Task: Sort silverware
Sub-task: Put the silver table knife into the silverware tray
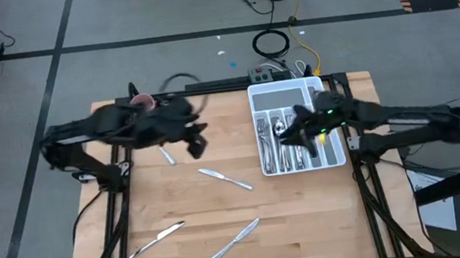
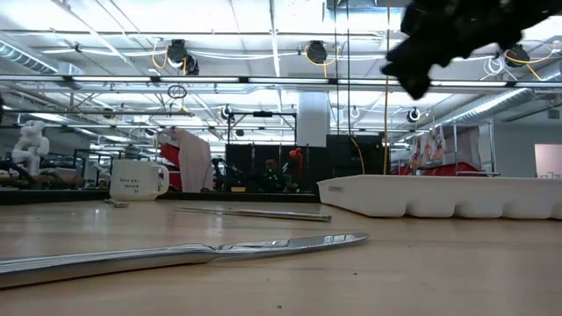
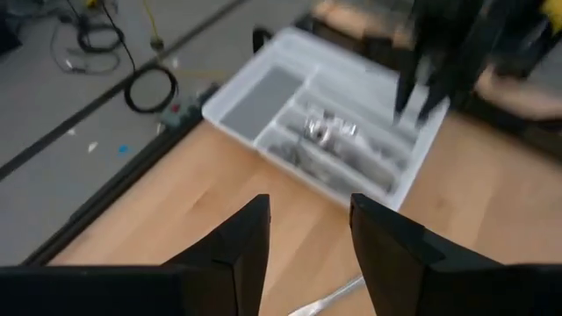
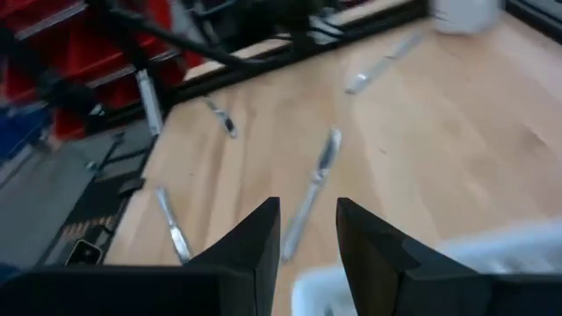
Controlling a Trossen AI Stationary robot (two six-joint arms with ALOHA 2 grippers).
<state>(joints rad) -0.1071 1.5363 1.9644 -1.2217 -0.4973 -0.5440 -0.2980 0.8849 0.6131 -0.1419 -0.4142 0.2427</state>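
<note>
In the high view, the left gripper (image 1: 198, 141) hangs over the upper left part of the wooden table (image 1: 309, 215), left of centre of the frame. Its fingers (image 3: 237, 241) are spread with nothing between them, as the left wrist view shows. Just below and left of it in the high view lies a small piece of silverware (image 1: 166, 156), too small to name.

The right gripper (image 1: 297, 135) sits over the white divided tray (image 1: 334, 150) at the upper right of the table. Its fingers (image 4: 255, 241) stand a little apart and hold nothing that shows in the right wrist view. The tray's compartments hold a heap of sorted silverware (image 1: 281, 132), seen blurred in the left wrist view.

3 knives lie loose on the table in the high view: 1 knife (image 1: 224, 177) near the centre, just left of the tray; a second knife (image 1: 157, 239) at the lower left; a third knife (image 1: 234, 240) at the lower centre.

In the low view a white mug (image 2: 138, 180) stands at the far left of the table, and the tray stretches along the right.
</note>
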